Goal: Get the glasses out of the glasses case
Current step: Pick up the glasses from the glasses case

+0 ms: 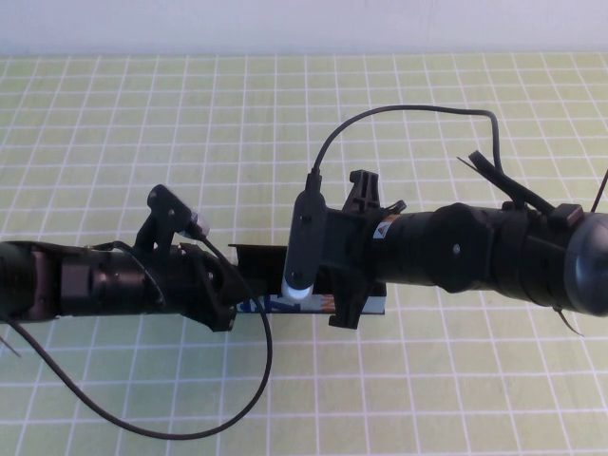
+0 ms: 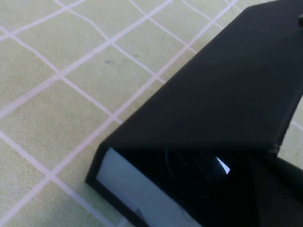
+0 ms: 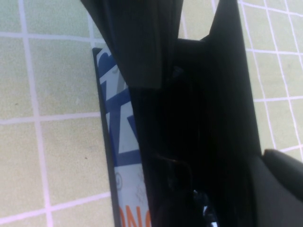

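Lying between both grippers — matte black glasses case (image 1: 261, 258), blue-printed front.

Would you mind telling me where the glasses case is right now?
In the high view the glasses case lies near the middle of the green checked table, mostly hidden between the left tool and the right tool, its printed front side facing the robot.

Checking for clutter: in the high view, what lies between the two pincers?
Only the glasses case, its flap raised. The left pincer and the right pincer, shut, sit at its left end and over its middle. The glasses lie inside, seen in the left wrist view.
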Robot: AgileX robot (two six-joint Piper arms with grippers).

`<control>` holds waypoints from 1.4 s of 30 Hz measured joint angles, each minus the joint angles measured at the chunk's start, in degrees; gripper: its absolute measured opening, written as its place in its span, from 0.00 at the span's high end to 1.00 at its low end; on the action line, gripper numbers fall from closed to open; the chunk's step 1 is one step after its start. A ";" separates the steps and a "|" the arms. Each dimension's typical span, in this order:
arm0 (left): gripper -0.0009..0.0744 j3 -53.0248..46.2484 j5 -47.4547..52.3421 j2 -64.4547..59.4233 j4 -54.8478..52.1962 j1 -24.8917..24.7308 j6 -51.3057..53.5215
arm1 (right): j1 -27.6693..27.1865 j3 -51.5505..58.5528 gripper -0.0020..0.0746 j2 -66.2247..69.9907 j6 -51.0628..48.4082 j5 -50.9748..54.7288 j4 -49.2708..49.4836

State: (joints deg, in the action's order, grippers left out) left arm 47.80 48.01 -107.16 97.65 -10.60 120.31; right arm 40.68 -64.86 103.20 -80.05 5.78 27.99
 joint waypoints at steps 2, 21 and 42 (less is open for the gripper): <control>0.99 0.13 -0.03 0.00 0.00 0.00 0.09 | 0.00 0.00 0.98 0.00 0.00 0.00 0.14; 0.99 2.85 0.81 -2.26 0.45 2.71 2.21 | 0.00 0.00 0.98 0.00 0.00 0.00 0.27; 0.99 2.92 2.47 -3.26 0.96 2.71 1.93 | 0.00 0.10 0.81 -10.62 6.25 11.52 23.00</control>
State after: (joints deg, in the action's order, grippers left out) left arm 50.72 50.48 -110.42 98.61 -7.89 122.23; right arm 40.68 -64.76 92.57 -73.80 17.30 50.99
